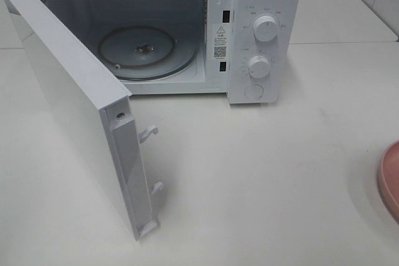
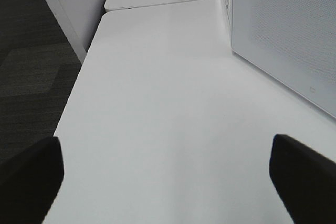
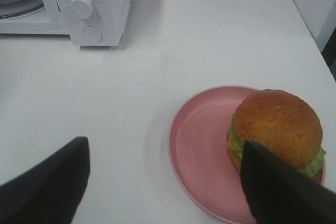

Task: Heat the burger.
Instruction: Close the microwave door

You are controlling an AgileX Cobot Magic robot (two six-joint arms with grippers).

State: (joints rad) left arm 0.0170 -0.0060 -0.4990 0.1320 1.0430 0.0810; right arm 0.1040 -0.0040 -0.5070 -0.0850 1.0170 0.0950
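Note:
The burger [image 3: 278,127], with golden-brown bun, green lettuce and yellow cheese, sits on a round pink plate [image 3: 202,158] on the white table. My right gripper [image 3: 165,182] is open above the plate's near side; one finger [image 3: 286,192] overlaps the burger's edge, the other [image 3: 47,184] hangs over bare table. Only the plate's rim [image 1: 389,179] shows in the exterior high view, at the right edge; the burger is out of view there. The white microwave [image 1: 249,29] stands with its door [image 1: 68,104] swung wide open and its glass turntable [image 1: 146,51] bare. My left gripper [image 2: 168,177] is open over bare table.
The microwave has two knobs [image 1: 265,28] and a round button [image 1: 254,91] on its right panel. The open door juts toward the table's front left. The left wrist view shows the table edge [image 2: 79,77], dark floor beyond it, and the door's outer face [image 2: 286,30].

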